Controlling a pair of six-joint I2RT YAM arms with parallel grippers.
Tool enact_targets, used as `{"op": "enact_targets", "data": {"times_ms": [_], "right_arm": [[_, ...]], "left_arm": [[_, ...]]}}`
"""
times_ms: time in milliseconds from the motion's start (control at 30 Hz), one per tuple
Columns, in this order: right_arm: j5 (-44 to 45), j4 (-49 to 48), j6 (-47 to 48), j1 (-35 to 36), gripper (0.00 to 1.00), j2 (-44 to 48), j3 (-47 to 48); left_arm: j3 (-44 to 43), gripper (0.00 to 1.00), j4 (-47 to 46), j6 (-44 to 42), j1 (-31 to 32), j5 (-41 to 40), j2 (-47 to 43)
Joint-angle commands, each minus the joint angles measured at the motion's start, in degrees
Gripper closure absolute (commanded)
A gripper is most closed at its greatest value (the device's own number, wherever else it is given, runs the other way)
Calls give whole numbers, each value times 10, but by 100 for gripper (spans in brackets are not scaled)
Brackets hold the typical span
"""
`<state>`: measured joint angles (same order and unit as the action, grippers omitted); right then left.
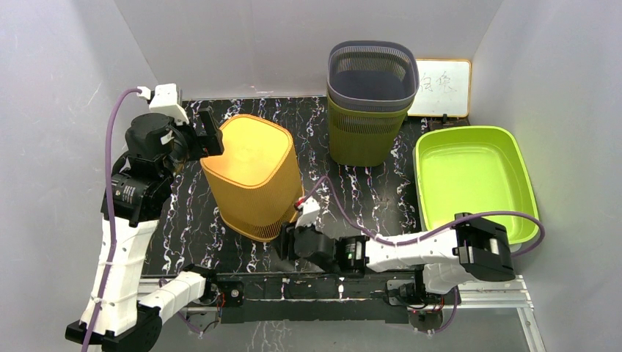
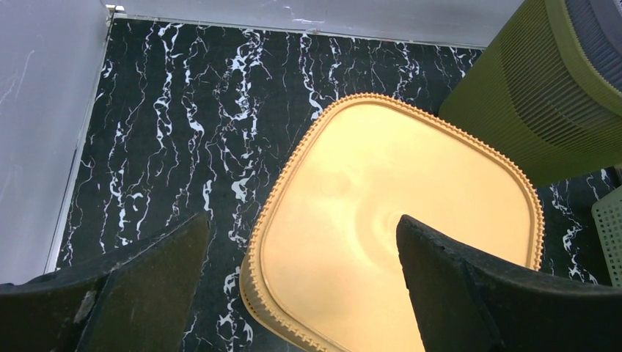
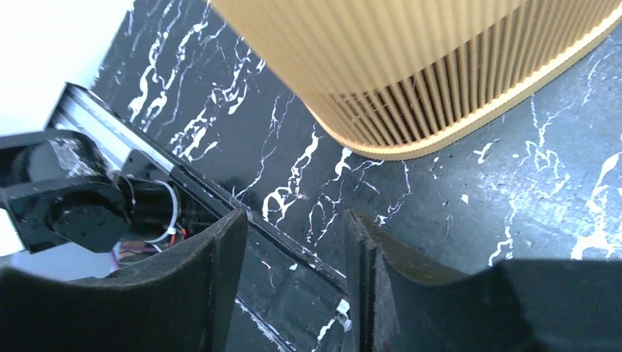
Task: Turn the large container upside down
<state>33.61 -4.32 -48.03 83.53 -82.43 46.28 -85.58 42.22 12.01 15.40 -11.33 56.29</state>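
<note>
Orange bin (image 1: 253,176) stands tall, bottom up, rim on the table (image 1: 183,220), while the left gripper (image 2: 302,222) is spread wide and the right gripper (image 3: 295,216) partly spread, both empty.

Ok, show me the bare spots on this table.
Bare marble lies between the orange container and the green tray, in front of the stacked baskets. Another strip runs behind the container. Crowded: the near edge, under the right arm.
</note>
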Motion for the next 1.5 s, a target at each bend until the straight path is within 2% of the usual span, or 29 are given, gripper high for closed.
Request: {"op": "enact_targets", "data": {"times_ms": [0, 167, 200, 233, 267, 300, 433, 533, 633, 733, 833, 1000, 1300, 1467], "right_arm": [[111, 35, -12, 45, 50, -66, 72], [150, 56, 2, 53, 45, -149, 162], [166, 63, 1, 54, 42, -158, 176], [179, 67, -4, 54, 32, -163, 186], [193, 65, -16, 54, 10, -165, 191], [209, 54, -19, 54, 3, -165, 191], [251, -32, 8, 48, 2, -178, 183], [271, -25, 16, 25, 2, -223, 223], [247, 14, -3, -26, 2, -265, 276], [229, -5, -4, -84, 2, -292, 300], [225, -49, 28, -128, 2, -315, 322], [200, -77, 88, -199, 2, -379, 412], [84, -212, 206, -303, 2, -524, 560], [50, -221, 233, -349, 2, -611, 673]], "left_arm": [[8, 2, -11, -3, 2, -3, -13], [8, 2, -4, -10, 2, -11, -22], [7, 2, -2, -10, 2, -12, -24], [7, 2, -2, -10, 2, -12, -27], [7, 2, -1, -10, 2, -10, -29], [8, 2, -1, -11, 2, -9, -32], [19, 2, -5, -12, 2, -9, -47], [30, 2, -10, -9, 2, -8, -58], [37, 2, -13, -8, 2, -3, -67], [38, 2, -8, -9, 2, -2, -70], [46, 2, -11, -6, 2, 8, -78], [62, 2, -20, -4, 2, 20, -91], [109, 2, -53, 4, 2, 53, -96], [126, 2, -65, -7, 2, 53, -86]]}}
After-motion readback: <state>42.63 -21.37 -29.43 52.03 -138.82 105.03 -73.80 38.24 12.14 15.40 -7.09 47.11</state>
